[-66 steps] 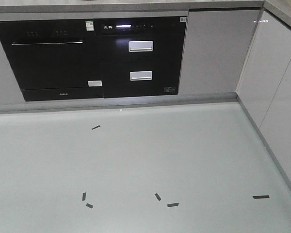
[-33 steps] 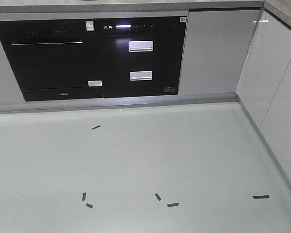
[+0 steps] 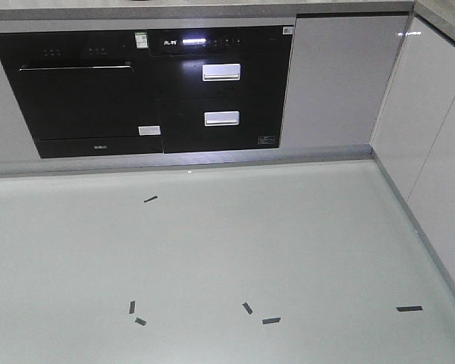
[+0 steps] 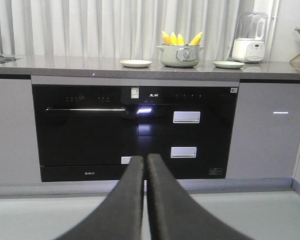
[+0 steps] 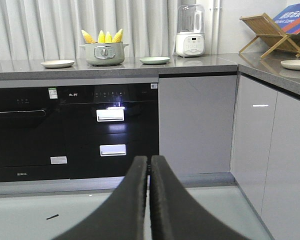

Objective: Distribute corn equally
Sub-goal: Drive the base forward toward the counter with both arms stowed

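Corn stood upright in a pot, well off: 1 o'clock from left gripper, 11 o'clock from right gripper; both pinched closed, empty.

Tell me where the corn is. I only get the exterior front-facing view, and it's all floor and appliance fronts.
Observer: Left wrist view shows the corn: four cobs standing upright in a pot on the counter above the appliances.
Operator: Plates out?
Observer: Two flank the pot, a cream plate on its left and a green plate on its right. Nothing shows on either.
Operator: Hands?
Observer: The left hand and right hand are both shut, holding nothing, and low in front of the appliances.
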Controlling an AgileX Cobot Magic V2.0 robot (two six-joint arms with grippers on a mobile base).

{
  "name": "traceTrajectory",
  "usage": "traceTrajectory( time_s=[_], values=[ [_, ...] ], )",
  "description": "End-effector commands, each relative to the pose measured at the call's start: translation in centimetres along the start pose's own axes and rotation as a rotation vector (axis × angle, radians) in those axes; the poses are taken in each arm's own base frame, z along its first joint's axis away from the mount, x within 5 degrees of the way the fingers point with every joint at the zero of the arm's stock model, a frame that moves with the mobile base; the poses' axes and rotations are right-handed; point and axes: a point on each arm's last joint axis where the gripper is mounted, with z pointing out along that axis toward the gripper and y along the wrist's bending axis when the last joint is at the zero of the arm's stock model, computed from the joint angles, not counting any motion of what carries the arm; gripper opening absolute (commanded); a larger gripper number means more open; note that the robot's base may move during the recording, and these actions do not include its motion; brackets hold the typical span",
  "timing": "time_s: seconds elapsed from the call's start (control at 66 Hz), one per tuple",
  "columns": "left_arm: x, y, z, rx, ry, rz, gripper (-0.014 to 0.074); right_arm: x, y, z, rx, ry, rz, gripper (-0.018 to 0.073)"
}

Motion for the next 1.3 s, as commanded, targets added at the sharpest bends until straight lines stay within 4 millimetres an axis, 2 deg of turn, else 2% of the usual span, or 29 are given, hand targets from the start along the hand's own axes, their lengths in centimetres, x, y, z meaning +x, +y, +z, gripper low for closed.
traceTrajectory(
  time_s=[0.0,1.288],
  values=[
    [-0.38,-0.08,-0.11,0.013,-0.081,-0.012,-0.0006,-0.32,-0.01,0.0,0.001,-0.065,-0.016,-0.0002],
    [-0.38,-0.08,-0.11,0.013,-0.081,-0.012,-0.0006,-0.33,-0.01,0.0,0.001,-0.066,-0.016,-0.0002]
  ],
)
